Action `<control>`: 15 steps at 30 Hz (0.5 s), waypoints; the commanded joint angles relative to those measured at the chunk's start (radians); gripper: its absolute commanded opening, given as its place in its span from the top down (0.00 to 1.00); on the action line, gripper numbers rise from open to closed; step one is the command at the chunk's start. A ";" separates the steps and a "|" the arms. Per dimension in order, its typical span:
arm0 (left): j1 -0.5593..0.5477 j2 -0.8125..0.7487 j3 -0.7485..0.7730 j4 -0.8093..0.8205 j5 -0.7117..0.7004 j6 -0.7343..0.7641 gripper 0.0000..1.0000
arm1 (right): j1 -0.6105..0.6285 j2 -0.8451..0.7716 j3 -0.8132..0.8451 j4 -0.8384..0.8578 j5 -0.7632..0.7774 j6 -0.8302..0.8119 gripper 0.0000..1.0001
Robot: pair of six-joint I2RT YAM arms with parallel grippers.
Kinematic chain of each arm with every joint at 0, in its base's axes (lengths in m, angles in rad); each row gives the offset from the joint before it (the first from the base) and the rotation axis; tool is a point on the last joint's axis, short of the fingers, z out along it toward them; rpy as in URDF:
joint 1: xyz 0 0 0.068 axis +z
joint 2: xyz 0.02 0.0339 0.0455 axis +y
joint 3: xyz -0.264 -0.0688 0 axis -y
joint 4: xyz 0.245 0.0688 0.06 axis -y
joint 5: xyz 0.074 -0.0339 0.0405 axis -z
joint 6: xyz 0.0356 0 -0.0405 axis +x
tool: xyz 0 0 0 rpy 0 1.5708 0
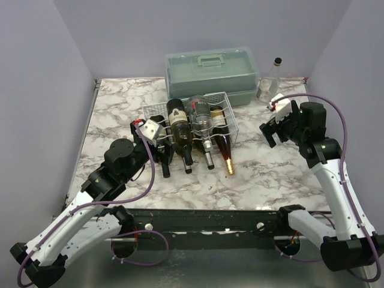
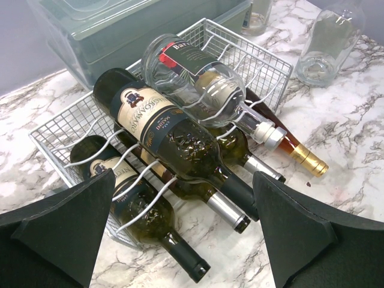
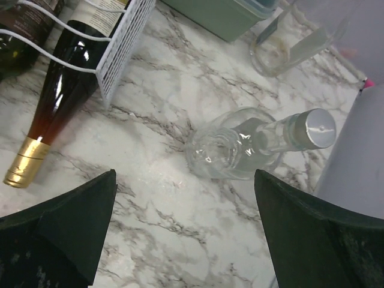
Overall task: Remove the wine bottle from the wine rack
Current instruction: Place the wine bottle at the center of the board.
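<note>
Right end effector (image 3: pixel 185 180), jaws spread; wine bottle (image 3: pixel 240 150) upright beyond, apart

Counter (image 1: pixel 120 108): white marble, grey veining. Rack (image 2: pixel 60 129): white wire. Case (image 1: pixel 210 75): grey-green. Dark bottle (image 2: pixel 168 135): green-black glass, cream and navy label. Clear bottle (image 2: pixel 204 81): red label, silver cap. Amber bottle (image 2: pixel 306 157): gold foil neck. Cables (image 1: pixel 347 133): purple. Walls (image 1: pixel 180 30): pale lilac-grey.

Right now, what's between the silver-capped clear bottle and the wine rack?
Only bare marble table, per the right wrist view. The clear bottle sits apart from the wine rack; nothing lies in between.
</note>
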 commanded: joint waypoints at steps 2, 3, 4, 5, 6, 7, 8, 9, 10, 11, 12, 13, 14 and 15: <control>0.003 -0.006 0.012 0.007 -0.017 0.010 0.01 | -0.062 -0.050 -0.064 0.135 -0.085 0.208 0.00; 0.003 -0.006 0.012 0.007 -0.015 0.010 0.01 | -0.086 -0.056 -0.077 0.152 -0.089 0.240 0.00; 0.003 -0.007 0.012 0.008 -0.012 0.009 0.01 | -0.105 -0.058 -0.088 0.170 -0.094 0.265 0.00; 0.004 -0.007 0.013 0.007 -0.010 0.008 0.01 | -0.124 -0.059 -0.102 0.185 -0.096 0.298 0.00; 0.003 -0.006 0.013 0.008 -0.010 0.008 0.01 | -0.133 -0.059 -0.112 0.201 -0.102 0.321 0.00; 0.004 -0.006 0.013 0.007 -0.010 0.008 0.01 | -0.160 -0.059 -0.125 0.216 -0.115 0.350 0.00; 0.003 -0.008 0.013 0.007 -0.010 0.008 0.01 | -0.181 -0.057 -0.133 0.230 -0.129 0.375 0.00; 0.004 -0.009 0.013 0.007 -0.010 0.008 0.01 | -0.207 -0.055 -0.143 0.245 -0.149 0.404 0.00; 0.004 -0.011 0.013 0.008 -0.011 0.008 0.01 | -0.233 -0.050 -0.151 0.254 -0.170 0.427 0.00; 0.003 -0.012 0.012 0.006 -0.011 0.008 0.01 | -0.255 -0.045 -0.154 0.265 -0.189 0.451 0.00; 0.004 -0.012 0.012 0.007 -0.011 0.008 0.01 | -0.282 -0.039 -0.159 0.273 -0.209 0.469 0.00; 0.003 -0.014 0.013 0.007 -0.011 0.008 0.01 | -0.297 -0.034 -0.161 0.284 -0.216 0.490 0.00; 0.004 -0.014 0.013 0.007 -0.010 0.008 0.01 | -0.314 -0.032 -0.166 0.295 -0.216 0.510 0.01; 0.003 -0.015 0.013 0.007 -0.009 0.008 0.01 | -0.325 -0.027 -0.171 0.310 -0.207 0.526 0.00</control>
